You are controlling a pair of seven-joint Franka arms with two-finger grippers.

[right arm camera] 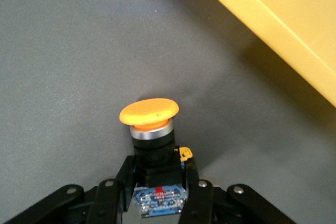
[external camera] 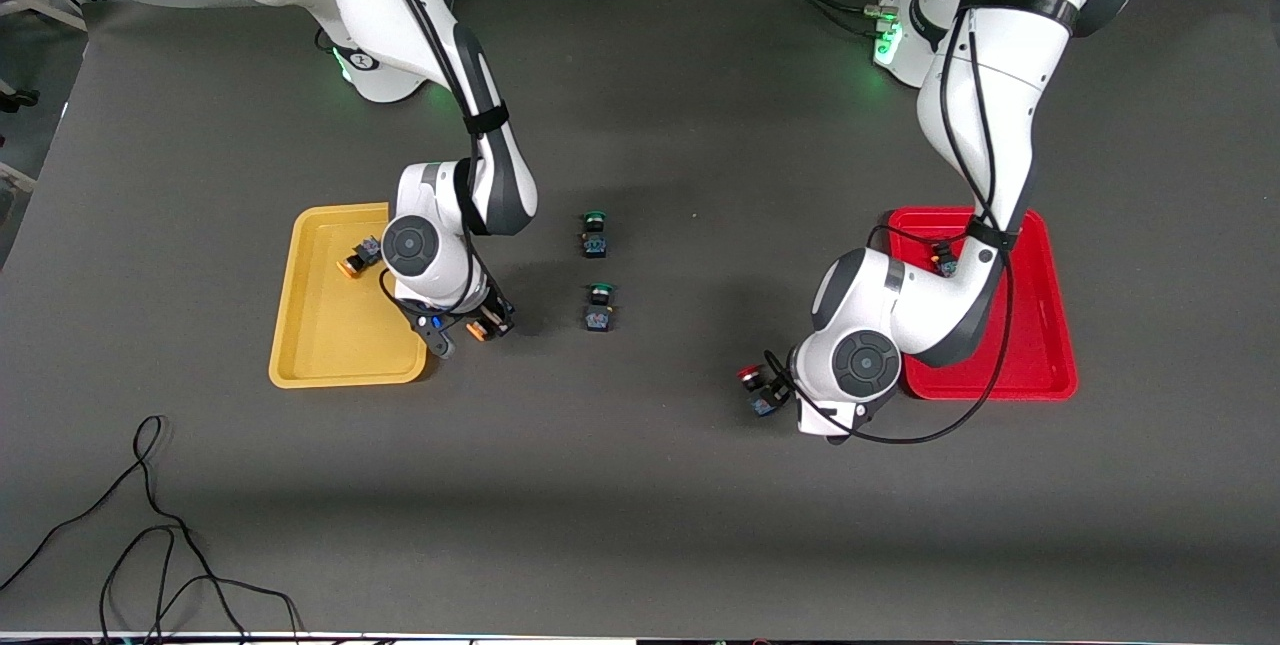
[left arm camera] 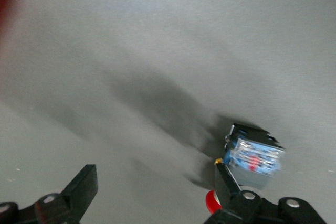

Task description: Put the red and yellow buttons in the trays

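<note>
My right gripper (external camera: 487,325) is shut on an orange-yellow capped button (external camera: 478,330), just beside the yellow tray (external camera: 330,335) and close to the table. In the right wrist view the button (right arm camera: 149,114) sits between the gripper's (right arm camera: 157,169) fingers, with the yellow tray's rim (right arm camera: 283,19) close by. Another yellow button (external camera: 360,258) lies in that tray. My left gripper (external camera: 772,395) is open, low over the table beside the red tray (external camera: 1040,345). A red-capped button (external camera: 755,380) lies on the table against the outside of one finger (left arm camera: 226,182), not between the fingers of the left gripper (left arm camera: 154,174). Another button (external camera: 945,262) lies in the red tray, partly hidden by the left arm.
Two green-capped buttons (external camera: 594,233) (external camera: 600,307) stand on the grey mat between the trays. Loose black cables (external camera: 150,525) lie near the table edge closest to the front camera, toward the right arm's end.
</note>
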